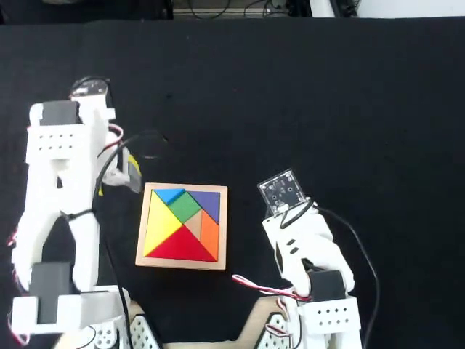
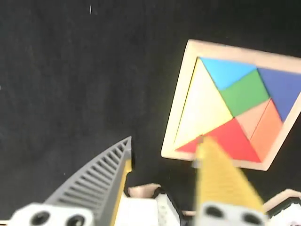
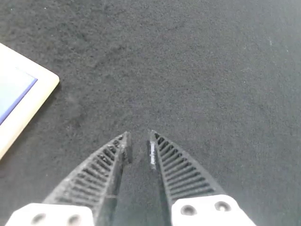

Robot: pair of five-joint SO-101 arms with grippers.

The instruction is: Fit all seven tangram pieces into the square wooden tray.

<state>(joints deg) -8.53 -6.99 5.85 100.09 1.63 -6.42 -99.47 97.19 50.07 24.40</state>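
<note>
Hanging spread and empty, your left gripper (image 2: 165,141) sits beside the square wooden tray (image 1: 182,264). Your right gripper (image 3: 139,137), nearly closed on nothing, rests opposite. All seven coloured tangram pieces (image 1: 182,225) fill the tray, likely why both stand off.

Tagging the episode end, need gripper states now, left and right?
Left gripper: open, holding nothing.
Right gripper: closed but for a sliver, holding nothing.

Tool (image 3: 139,143), tips almost together, over black cloth (image 3: 188,70), near tray corner (image 3: 33,87).
</note>
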